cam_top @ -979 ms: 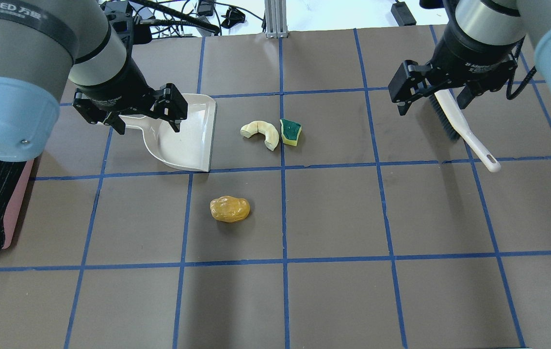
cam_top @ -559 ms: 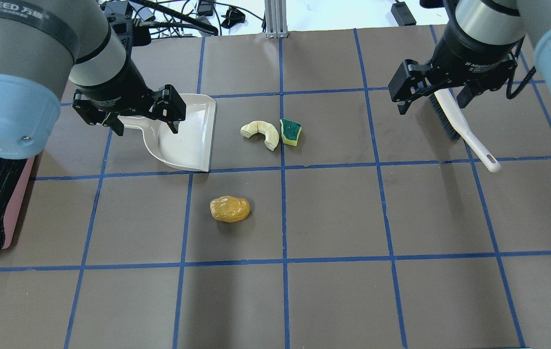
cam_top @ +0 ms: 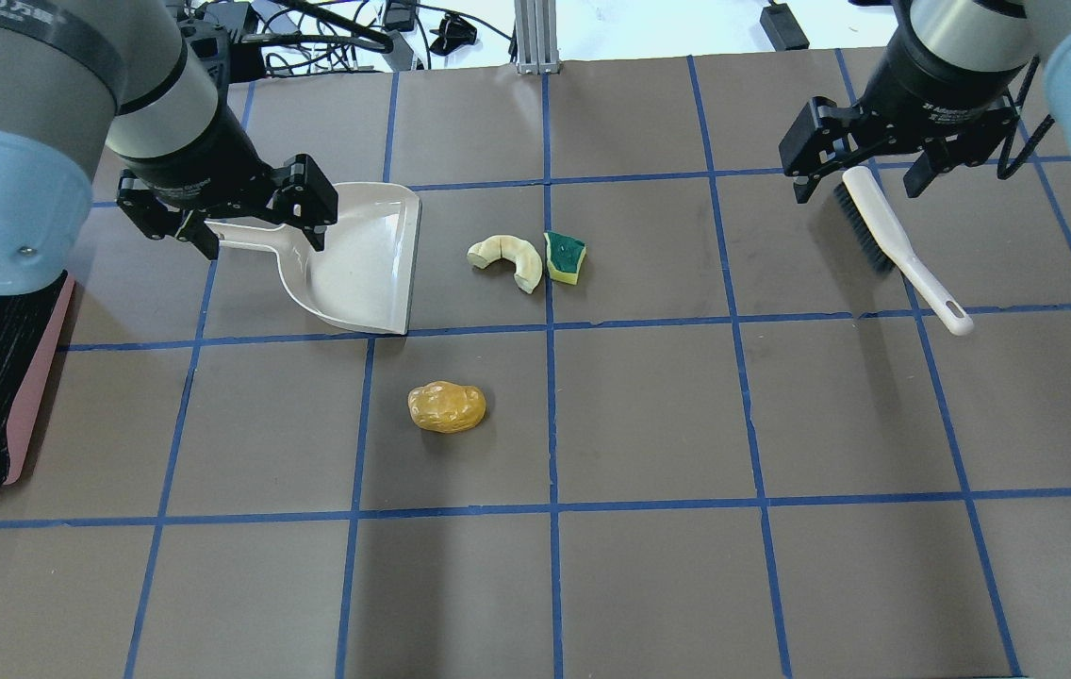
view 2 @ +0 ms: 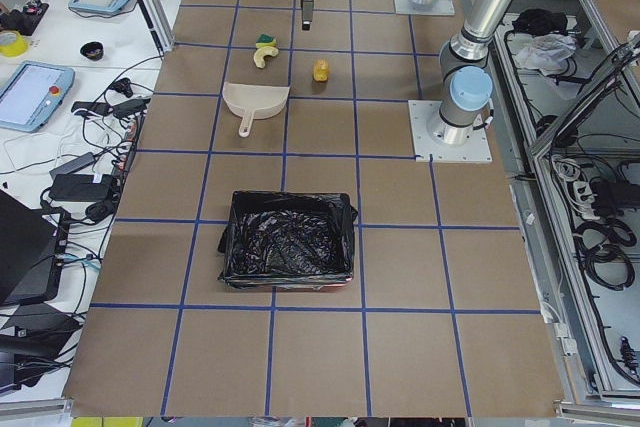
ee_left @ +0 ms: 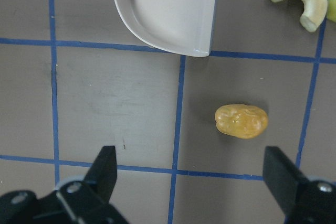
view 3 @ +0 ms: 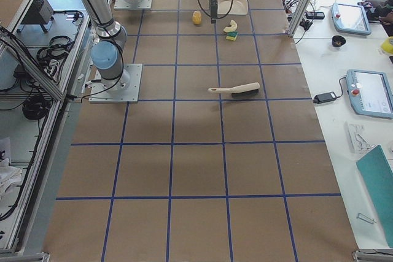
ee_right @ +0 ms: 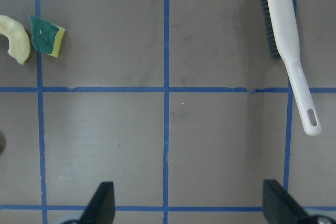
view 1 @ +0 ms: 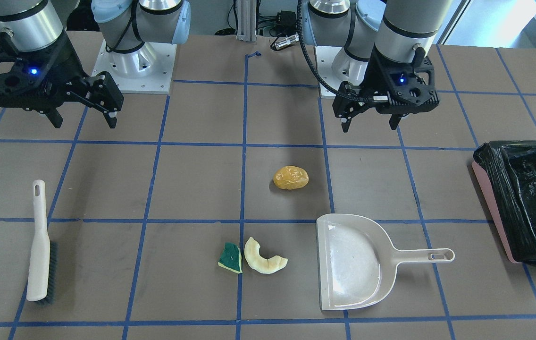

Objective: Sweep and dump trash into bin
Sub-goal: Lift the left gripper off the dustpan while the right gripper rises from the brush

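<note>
Hovering high over the brown taped table (cam_top: 649, 415) with jaws spread wide and empty, the left gripper (cam_top: 260, 236) is the nearer one to the beige plastic dustpan (cam_top: 356, 273). Its handle (cam_top: 253, 244) runs sideways toward the robot's left, its mouth facing the scraps. The right gripper (cam_top: 861, 189), equally wide and empty, hangs by the slantwise white-handled, dark-bristled brush (cam_top: 896, 236). The orange-yellow lumpy piece (cam_top: 446, 406), pale cream crescent slice (cam_top: 509, 249) and green-and-yellow sponge wedge (cam_top: 566, 256) lie between the tools. The pink rectangular bin lined with black plastic (cam_top: 34, 377) sits far left. Each arm probably needs to descend across its tool's handle.
</note>
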`<state>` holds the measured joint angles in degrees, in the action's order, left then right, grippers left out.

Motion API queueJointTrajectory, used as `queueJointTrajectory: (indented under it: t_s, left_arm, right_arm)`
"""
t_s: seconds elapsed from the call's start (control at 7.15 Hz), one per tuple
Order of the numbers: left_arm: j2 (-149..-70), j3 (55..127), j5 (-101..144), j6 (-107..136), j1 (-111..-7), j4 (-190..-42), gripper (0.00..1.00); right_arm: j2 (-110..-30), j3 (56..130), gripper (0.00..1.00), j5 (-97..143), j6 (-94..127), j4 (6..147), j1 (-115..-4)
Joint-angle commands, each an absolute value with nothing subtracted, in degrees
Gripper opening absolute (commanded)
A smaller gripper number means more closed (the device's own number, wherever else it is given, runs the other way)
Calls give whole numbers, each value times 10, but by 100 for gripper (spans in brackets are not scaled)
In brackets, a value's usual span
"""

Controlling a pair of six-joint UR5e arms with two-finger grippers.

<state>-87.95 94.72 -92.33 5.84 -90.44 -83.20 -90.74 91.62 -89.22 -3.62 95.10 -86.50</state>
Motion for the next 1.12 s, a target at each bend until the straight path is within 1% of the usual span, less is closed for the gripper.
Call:
queueJointTrajectory:
  t_s: [0.0, 0.14, 0.28, 0.42, 0.7, 0.84, 0.98]
  left_arm:
    - [-884, 942, -925, 62, -847, -826, 100]
    - [-886, 943, -928, 82, -820, -826, 100]
    - [-888, 942, -952, 146, -792, -825, 100]
    - [-895, 942, -957, 209, -763, -820, 100]
    - [-926, 951, -959, 230, -748, -753, 100]
    - [-943, 946, -958, 322, -746, -733, 100]
    - [-969, 935, -955, 506, -746, -723, 100]
  right_arm:
    - [-875, 918, 99, -899, -44, 967, -858]
    - [-869, 918, 100, -903, -55, 970, -853]
    - [-860, 919, 100, -904, -115, 970, -836]
    - [-852, 924, 100, -894, -143, 970, -805]
    - [-837, 936, 100, -902, -199, 1003, -782]
    - [-829, 946, 100, -902, -210, 1018, -767]
    - [-822, 965, 100, -902, -214, 1039, -755]
